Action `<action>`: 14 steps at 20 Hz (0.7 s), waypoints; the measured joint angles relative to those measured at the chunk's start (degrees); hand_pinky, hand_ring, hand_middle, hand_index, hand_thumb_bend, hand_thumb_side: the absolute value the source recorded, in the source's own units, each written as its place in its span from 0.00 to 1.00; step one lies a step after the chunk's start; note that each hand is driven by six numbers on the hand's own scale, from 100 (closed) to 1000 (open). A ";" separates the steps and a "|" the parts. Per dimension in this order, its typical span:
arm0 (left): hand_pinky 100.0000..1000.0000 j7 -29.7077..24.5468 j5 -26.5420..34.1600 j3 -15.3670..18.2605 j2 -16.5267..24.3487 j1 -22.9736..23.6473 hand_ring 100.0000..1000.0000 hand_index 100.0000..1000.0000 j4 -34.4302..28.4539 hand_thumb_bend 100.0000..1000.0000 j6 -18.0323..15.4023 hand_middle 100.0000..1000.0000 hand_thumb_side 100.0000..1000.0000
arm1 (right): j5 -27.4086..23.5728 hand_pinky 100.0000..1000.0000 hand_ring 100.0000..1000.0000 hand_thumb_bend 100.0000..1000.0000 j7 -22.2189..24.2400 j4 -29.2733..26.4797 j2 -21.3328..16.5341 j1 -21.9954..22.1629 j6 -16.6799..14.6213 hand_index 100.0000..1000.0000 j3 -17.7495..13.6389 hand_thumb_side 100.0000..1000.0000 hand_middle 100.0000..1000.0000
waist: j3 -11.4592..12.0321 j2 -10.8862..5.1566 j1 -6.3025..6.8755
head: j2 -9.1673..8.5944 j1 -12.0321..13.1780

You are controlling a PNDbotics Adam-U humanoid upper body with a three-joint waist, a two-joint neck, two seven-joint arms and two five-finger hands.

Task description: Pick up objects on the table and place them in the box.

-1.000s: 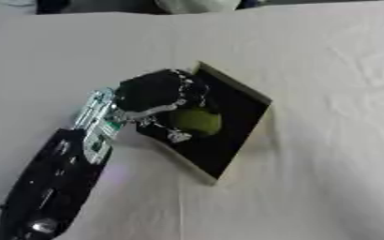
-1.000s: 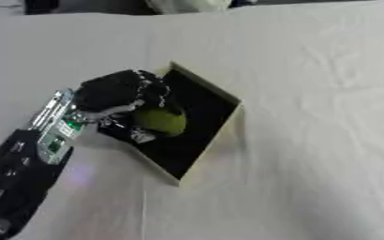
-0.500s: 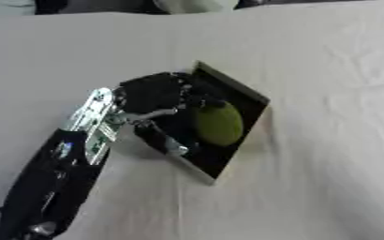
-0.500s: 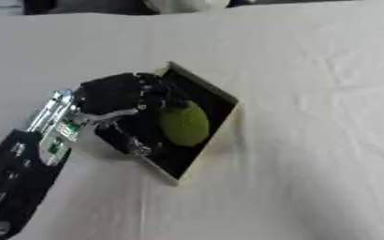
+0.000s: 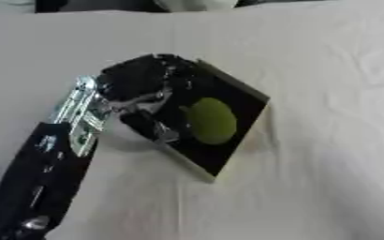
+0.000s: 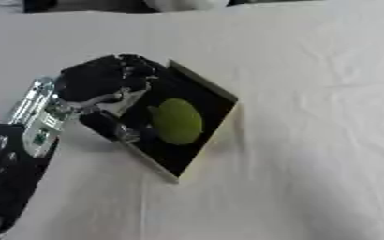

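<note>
Left eye view: left robot hand (image 5: 142,86) reaches in from the lower left over the near-left rim of the box (image 5: 243,91); fingers opened over the box, having let go of the round object; the thumb-side finger points down along the box edge. Yellow-green round object (image 5: 209,120), probably a ball or fruit, lies inside the box on its black floor, just right of the robot hand and apart from the fingers. Box sits askew on the white cloth-covered tabletop (image 5: 326,154); right robot hand not visible.

Right eye view: same arrangement; the object (image 6: 176,121) rests mid-box, right of and slightly below the robot hand (image 6: 105,84); the pale box wall shows along the far and near edges.

Handling judgement: object looks smooth and rounded, likely light, and may roll on the flat floor if the box is nudged; best taken across its widest part. Box looks shallow and light, thin-walled; liable to slide on the cloth.
</note>
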 measured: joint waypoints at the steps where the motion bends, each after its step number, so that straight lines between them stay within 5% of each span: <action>1: 0.76 0.03 0.96 0.14 0.13 0.00 0.83 0.90 -0.61 0.20 0.45 0.80 0.53 | 0.01 0.69 0.77 0.00 -0.09 0.00 0.00 -0.01 0.00 0.82 0.00 0.47 0.56 | 0.00 0.00 0.00 | 0.00 -0.02; 2: 0.70 -0.06 1.71 0.24 0.24 0.00 0.78 0.86 -1.09 0.00 0.85 0.74 0.29 | 0.01 0.69 0.77 0.00 -0.15 0.00 0.00 -0.03 0.00 0.82 -0.01 0.47 0.56 | 0.03 0.00 0.00 | 0.00 -0.05; 3: 0.66 -0.08 2.36 0.39 0.24 0.02 0.71 0.80 -1.69 0.00 1.27 0.65 0.12 | 0.01 0.69 0.77 0.00 -0.31 0.00 0.01 -0.19 0.03 0.82 -0.04 0.47 0.56 | 0.25 0.00 -0.02 | 0.01 -0.22; 8: 0.63 2.47 6.40 5.24 1.57 4.20 0.67 0.75 -7.20 0.00 4.75 0.59 0.18 | -0.54 0.69 0.77 0.00 -1.32 0.00 1.56 -2.40 0.65 0.82 -0.57 0.48 0.56 | 2.04 0.00 -0.39 | -0.05 -1.68; 14: 0.59 7.66 11.81 13.77 5.80 12.62 0.65 0.75 -14.76 0.00 10.01 0.55 0.47 | -0.81 0.68 0.77 0.00 -2.04 0.00 2.97 -3.02 0.96 0.82 -1.37 0.48 0.56 | 3.56 0.45 -1.01 | -0.68 -3.50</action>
